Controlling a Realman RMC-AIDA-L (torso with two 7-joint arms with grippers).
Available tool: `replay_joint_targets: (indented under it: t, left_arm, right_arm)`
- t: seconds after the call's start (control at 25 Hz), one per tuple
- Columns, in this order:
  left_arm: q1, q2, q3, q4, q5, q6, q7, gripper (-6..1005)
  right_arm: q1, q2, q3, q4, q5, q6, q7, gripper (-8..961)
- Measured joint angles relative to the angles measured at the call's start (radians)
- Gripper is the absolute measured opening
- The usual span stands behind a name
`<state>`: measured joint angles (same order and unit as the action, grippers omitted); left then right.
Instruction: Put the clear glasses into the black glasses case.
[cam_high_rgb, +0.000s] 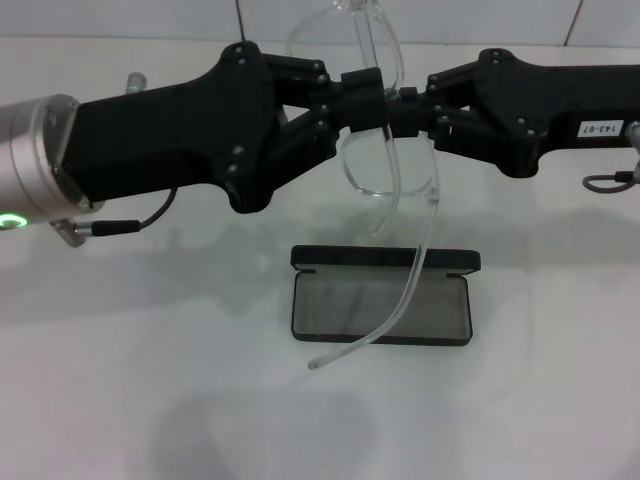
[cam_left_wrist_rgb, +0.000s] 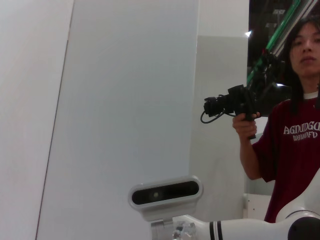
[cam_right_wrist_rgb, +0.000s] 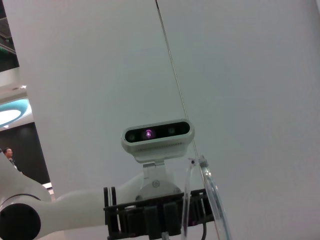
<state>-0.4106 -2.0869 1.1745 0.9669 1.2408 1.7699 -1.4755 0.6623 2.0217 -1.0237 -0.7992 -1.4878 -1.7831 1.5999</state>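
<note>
- The white table (cam_high_rgb: 120, 400) fills the head view; the black glasses case (cam_high_rgb: 382, 297) lies on it, roughly central, below the 2 arms.
- The left gripper (cam_high_rgb: 362, 98) reaches in from the robot's left, held high above the table. Its fingers are pressed onto the frame of the clear glasses (cam_high_rgb: 385, 165) near the middle of the front.
- The right gripper (cam_high_rgb: 415, 108) comes in from the robot's right to meet it, and its fingertips pinch the same frame just beside the left gripper's hold. Both grippers hold the glasses at once.
- The glasses hang in the air between the 2 grippers, above the case and not touching it. The front stands roughly on edge, 1 arm rises above the grippers, and the other arm (cam_high_rgb: 395, 300) curves down in front of the case; whether its tip touches the table cannot be told.
- The case is open, lid folded back towards the far side, grey lining showing. Nothing lies in it.
- Progress, as I judge it: the glasses are picked up and the case stands open, so the first part looks done. Left to do: the arms seem unfolded, so they probably want folding, then the glasses must be lowered into the tray.
- The wrist views face away from the table. The right wrist view shows a strip of the clear frame (cam_right_wrist_rgb: 207, 197) against the other arm's camera housing (cam_right_wrist_rgb: 157, 134). The left wrist view shows a person (cam_left_wrist_rgb: 295, 125) with a camera in the background.
</note>
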Motion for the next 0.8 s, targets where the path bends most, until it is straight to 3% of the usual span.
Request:
replay_joint_targets:
  t: [0.8]
  left_arm:
    - [-0.009,-0.001,-0.009,-0.023,0.0,-0.028,0.032,84]
  right_arm:
    - [0.012,0.0,-0.001,0.007,-0.002,0.029,-0.025,60]
